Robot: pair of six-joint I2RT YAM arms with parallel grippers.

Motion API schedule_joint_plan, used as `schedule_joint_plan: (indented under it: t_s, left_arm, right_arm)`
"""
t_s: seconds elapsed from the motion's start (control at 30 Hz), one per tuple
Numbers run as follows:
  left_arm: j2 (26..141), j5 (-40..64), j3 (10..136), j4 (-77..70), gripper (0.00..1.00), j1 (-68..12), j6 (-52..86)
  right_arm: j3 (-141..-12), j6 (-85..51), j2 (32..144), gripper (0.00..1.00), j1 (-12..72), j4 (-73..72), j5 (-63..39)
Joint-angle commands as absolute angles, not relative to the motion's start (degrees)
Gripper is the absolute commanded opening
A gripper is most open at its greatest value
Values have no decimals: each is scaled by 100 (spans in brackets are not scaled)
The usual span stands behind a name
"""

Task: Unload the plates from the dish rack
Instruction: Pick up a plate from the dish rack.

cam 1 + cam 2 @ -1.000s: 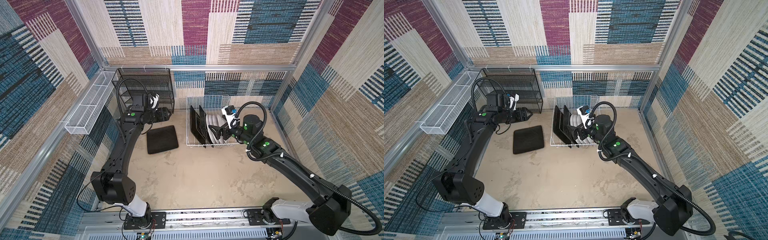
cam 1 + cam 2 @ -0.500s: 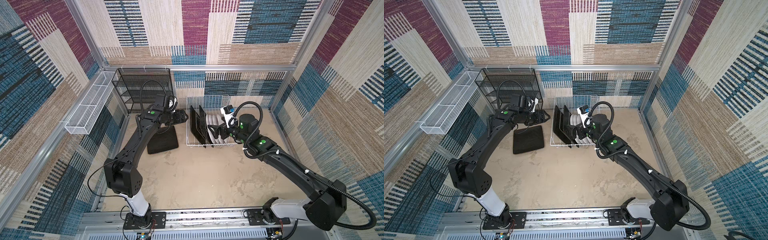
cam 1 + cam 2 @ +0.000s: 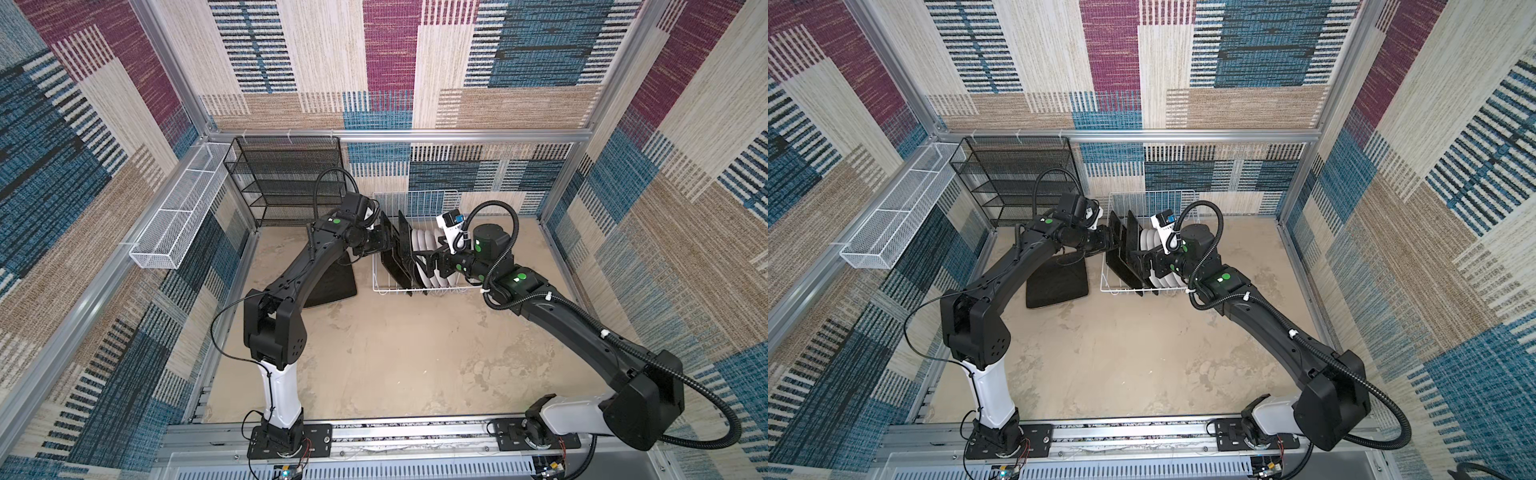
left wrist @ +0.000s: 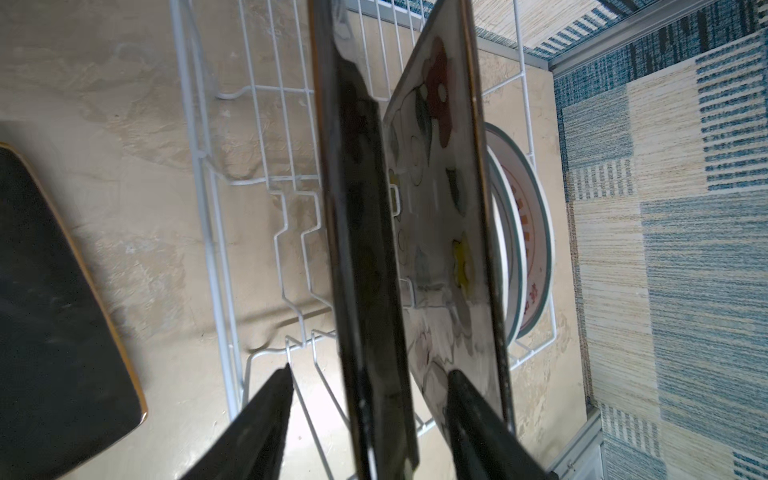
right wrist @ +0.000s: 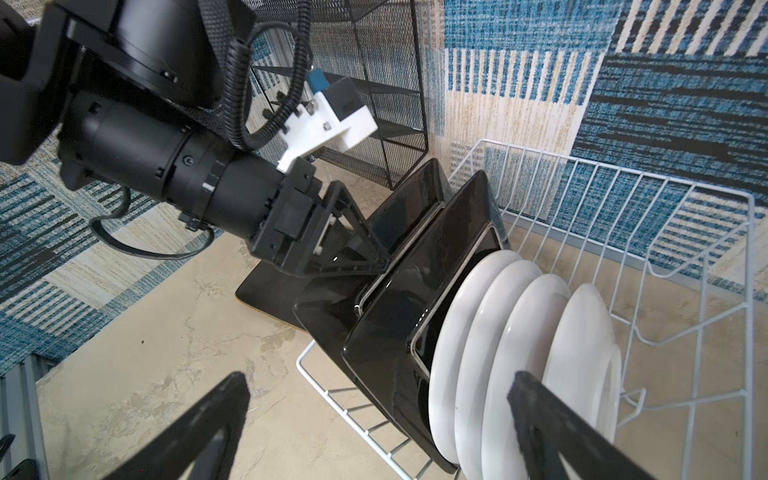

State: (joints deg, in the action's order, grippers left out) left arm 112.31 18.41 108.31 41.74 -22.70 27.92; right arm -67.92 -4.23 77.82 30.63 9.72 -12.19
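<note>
Our left gripper stood parted astride the end square plate in the dish rack; stiff, glossy, breakable, we judged, wanting a rim pinch; our right gripper gaped empty

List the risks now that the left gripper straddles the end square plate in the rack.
1. The left gripper has one finger in the narrow gap between the end square plate and the second square plate. Closing or lifting could knock that one.
2. The jaws sit near the glossy plate's edge, so it may slip or swing.
3. The right gripper hovers open by the round plates, so the arms could clash.
</note>
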Motion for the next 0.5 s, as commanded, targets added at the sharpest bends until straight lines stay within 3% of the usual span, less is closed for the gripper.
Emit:
schedule_joint_plan:
  t_s: [0.0,0.47]
  left_arm:
    - [11408,1684,11061,4376,58,-2294,3017]
    - [11920,1658,11463,4400,40,-2398,3308]
  right_arm:
    - [-6849,-469,7804,100,3032,1046,-1337]
    - [-7050,-248,7874,100,2945,1294,-1179]
